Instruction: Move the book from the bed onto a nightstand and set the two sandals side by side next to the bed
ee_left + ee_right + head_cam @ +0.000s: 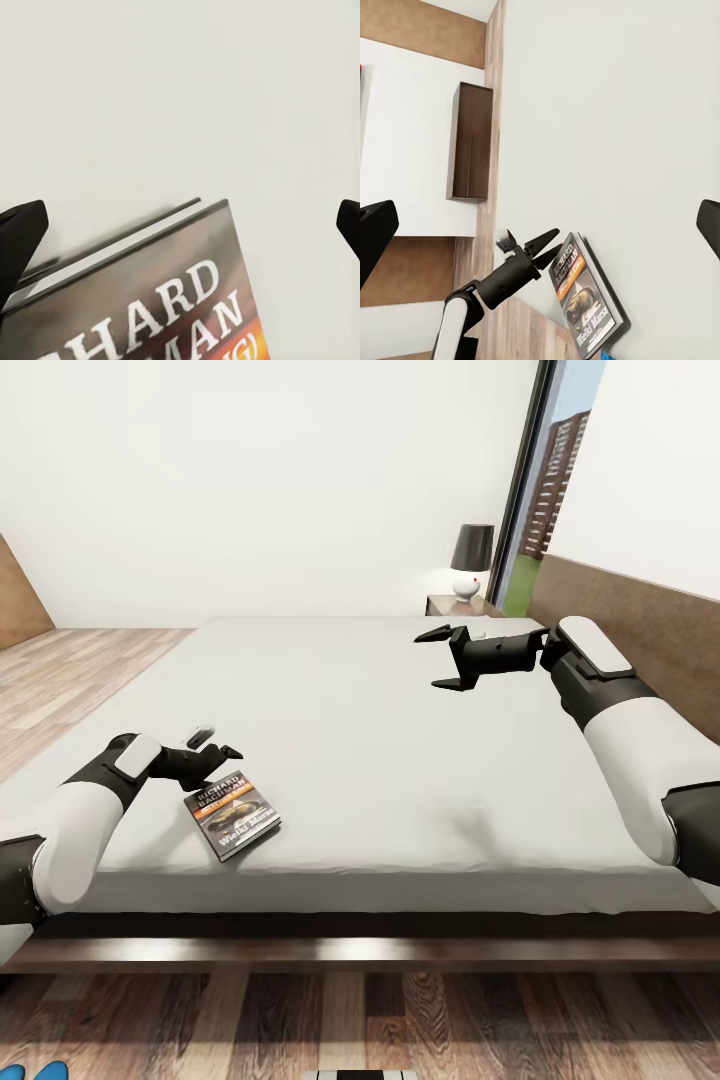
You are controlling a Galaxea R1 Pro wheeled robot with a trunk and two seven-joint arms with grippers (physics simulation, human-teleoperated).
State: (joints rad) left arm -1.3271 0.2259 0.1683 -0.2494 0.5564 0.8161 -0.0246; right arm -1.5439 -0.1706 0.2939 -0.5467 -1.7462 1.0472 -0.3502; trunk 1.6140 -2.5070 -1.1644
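clearly the left gripper (222,745) is hovering wide open and empty just beside the book (232,816); closing too shallow is risking shoving it across the bed (400,700).

Head view: from bed (400,760) side, headboard on right. Left wrist: close above book (150,300). Right wrist: higher, farther, sharing book (585,296) and mattress.

A small paperback book with a dark cover and orange band (232,815) is seen lying flat near the front edge of the large off-white mattress bed (400,760). The black left gripper (212,748), jaws parted, is held just beside its top edge. The black right gripper (440,658), open, is raised above the mattress.
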